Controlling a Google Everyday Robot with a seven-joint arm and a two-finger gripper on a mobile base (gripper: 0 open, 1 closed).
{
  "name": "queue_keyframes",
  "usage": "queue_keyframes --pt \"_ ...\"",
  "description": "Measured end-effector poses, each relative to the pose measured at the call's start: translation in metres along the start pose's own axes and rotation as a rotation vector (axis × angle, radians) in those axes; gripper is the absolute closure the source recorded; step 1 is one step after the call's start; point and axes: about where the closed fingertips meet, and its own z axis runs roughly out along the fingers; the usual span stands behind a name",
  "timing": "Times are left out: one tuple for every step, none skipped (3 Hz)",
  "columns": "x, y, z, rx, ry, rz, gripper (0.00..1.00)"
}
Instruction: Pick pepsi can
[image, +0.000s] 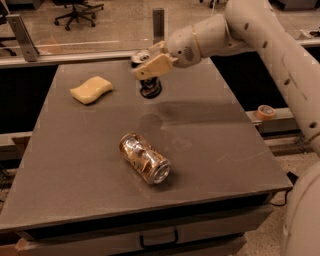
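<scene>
The robot's cream-white arm (260, 35) reaches in from the upper right, over the far part of the flat dark grey table (215, 150). At its end the beige two-finger gripper (149, 67) sits above the table's far-centre area, pointing left and a bit down.

The pepsi can (150, 89), small, dark blue w/ pale label marks, is between the gripper's fingers. Its middle is covered by the beige fingers (155, 64), which are closed in to about the can's width and pinch it there. The can's top and lower body show, roughly upright. A soft dark shadow patch lies on the tabletop a little nearer the camera than the can, apart from its base, so the can looks slightly off the surface. Actual contact btwn base and table can't be told for sure.

Other items:
- The sponge (91, 89), a pale yellow, soft, wavy-edged block, lies flat at the table's far left, well apart from the gripper.
- The dented can (144, 158), larger, shiny silver and brown-gold, lies on its side near the table's centre-front, open end toward the near right. It's well apart from the pepsi can.
- The tape roll (266, 111), small and orange, sits on a ledge just beyond the table's right edge.
- The drawer handle (159, 239), black, is on the table's front face, below the top.
- An office chair (75, 10), dark, w/ wheeled base, stands on the floor in the bkgd, upper left, behind a metal-framed rail.
</scene>
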Motion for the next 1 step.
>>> queue_keyframes --pt "0.0020 0.0162 0.0033 -0.065 0.008 0.001 1.00"
